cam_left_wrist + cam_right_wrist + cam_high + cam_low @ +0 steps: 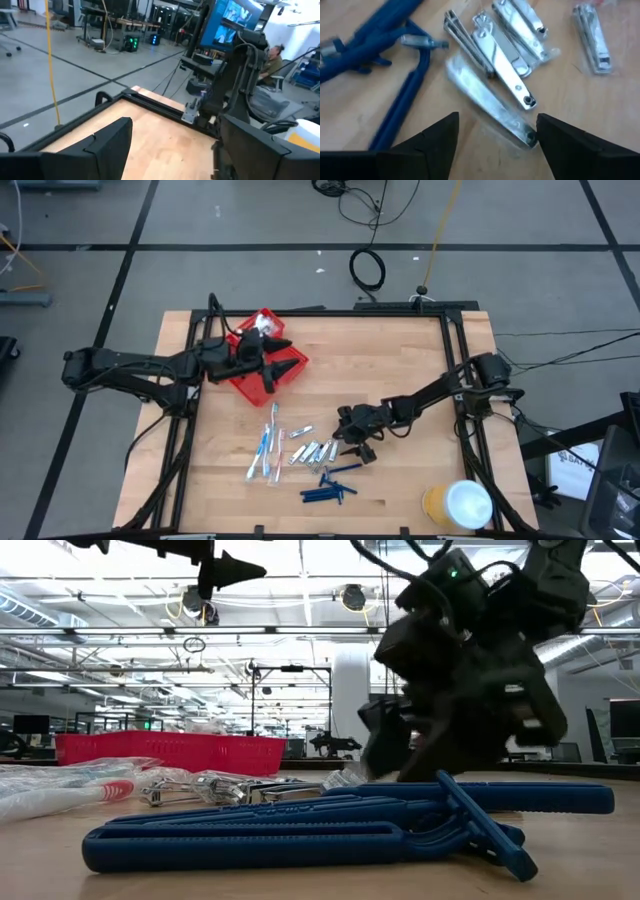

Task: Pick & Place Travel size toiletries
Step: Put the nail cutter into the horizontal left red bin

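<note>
Several silvery clippers (313, 451) in clear wrap lie on the wood mid-table, with blue-and-white toothbrushes (265, 452) to their left and dark blue razor-like sticks (330, 491) nearer the front edge. My right gripper (352, 446) is open and down at the table, just right of the clippers. In its wrist view the right gripper (497, 120) has one wrapped clipper (487, 102) running between its fingers. My left gripper (278, 362) is open and holds nothing, raised over the red tray (250, 385), where a white packet (262, 327) lies. My right gripper comes down at a slant from the table's right side. The near end of the wrapped clipper (529, 139) lies on the table right beside one finger (555, 135). I cannot tell whether they touch.
A large yellow roll with a white top (457, 505) stands at the table's near right corner. A black frame (452, 340) runs along the table's edges. In the low view the blue sticks (340, 830) lie in front of the right gripper (400, 755). A person (272, 55) sits beyond the table.
</note>
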